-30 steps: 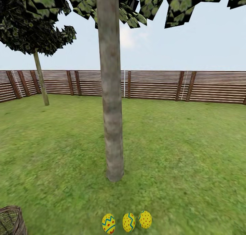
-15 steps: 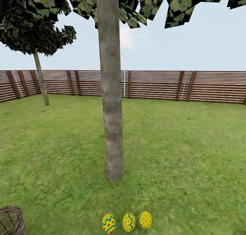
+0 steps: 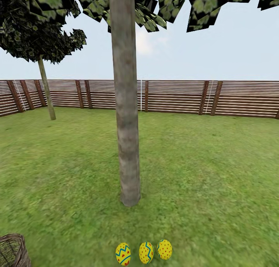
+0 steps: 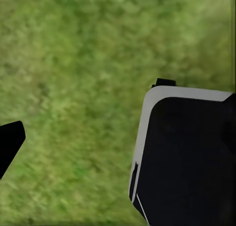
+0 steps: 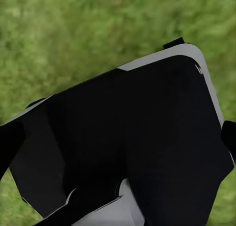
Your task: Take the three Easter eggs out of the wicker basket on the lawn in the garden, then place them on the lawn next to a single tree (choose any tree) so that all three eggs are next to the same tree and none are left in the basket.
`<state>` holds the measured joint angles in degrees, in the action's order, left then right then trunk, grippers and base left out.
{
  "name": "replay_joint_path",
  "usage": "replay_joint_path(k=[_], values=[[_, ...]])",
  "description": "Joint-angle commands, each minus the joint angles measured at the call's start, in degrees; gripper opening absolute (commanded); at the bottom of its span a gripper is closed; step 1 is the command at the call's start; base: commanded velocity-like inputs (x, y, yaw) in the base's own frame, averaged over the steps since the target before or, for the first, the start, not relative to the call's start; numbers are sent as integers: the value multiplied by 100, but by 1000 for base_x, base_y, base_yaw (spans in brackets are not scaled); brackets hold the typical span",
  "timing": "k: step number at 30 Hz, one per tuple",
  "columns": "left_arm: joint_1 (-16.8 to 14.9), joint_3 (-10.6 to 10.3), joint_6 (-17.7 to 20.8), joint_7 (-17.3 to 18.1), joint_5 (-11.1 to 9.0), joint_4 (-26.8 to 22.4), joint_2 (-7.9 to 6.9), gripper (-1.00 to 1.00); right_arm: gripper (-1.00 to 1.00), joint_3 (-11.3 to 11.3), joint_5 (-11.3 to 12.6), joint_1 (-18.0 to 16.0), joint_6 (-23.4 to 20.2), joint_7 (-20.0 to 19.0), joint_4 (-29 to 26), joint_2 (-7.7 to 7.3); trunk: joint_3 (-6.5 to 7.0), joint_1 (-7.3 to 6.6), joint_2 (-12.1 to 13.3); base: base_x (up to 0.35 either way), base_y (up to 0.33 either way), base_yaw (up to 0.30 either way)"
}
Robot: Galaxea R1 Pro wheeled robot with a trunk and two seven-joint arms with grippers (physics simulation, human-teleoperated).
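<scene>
Progress: the three Easter eggs (image 3: 146,252) lie in a row on the lawn (image 3: 209,174), near the foot of the tree (image 3: 126,115); placing looks done.
Left to do: seemingly nothing, if the basket holds no more.
Wicker basket (image 3: 12,250): cut off at the head view's edge; the visible part shows no egg.
Claws: both wrist cameras face grass and dark robot body; I cannot tell their opening, nor place the eggs relative to them.
</scene>
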<state>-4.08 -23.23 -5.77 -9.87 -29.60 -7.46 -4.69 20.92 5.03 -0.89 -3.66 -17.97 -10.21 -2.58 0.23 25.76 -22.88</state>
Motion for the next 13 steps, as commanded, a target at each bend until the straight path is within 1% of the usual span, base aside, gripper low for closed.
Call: replay_joint_path(k=[1,13], values=[[-2,-46,-14,-21,-50,-5,5,100,100,13,52,1,-38,-23,-7,1,-2,2,-4,0,0,0],[-5,-27,-12,-8,-30,6,-32,100,100,-3,50,1,-38,-23,1,23,-2,2,-4,0,0,0]])
